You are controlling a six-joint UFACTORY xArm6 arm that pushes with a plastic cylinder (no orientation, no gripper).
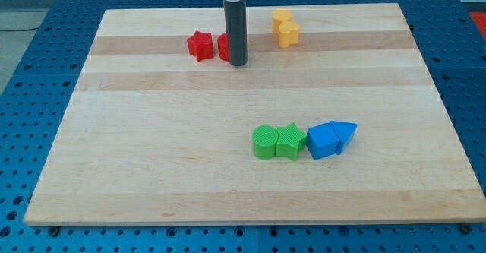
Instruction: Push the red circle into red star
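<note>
Nearest the view's bottom, the wooden tabletop carries a row of four blocks set a little to the view's right of centre. From the view's left, the row runs: a green circle, a green star touching it, then a blue cube-like block, and a blue triangle pressed against that block's right side. The green pair and the blue pair sit just beside each other.

Farther up, near the view's top edge of the tabletop, lies the red star. Just to its right, a sliver of the red circle shows; most of it is hidden behind the dark rod. The star and the circle look very close, but whether they touch cannot be told. My tip rests on the tabletop at the circle's right side, directly against it or just beside it, so the circle lies between my tip and the star.

Beyond and to the view's right, two yellow blocks stand one behind the other, touching, well apart from the red pair.

The arm carries no claw, only the rod, so there is no grasp to report.
</note>
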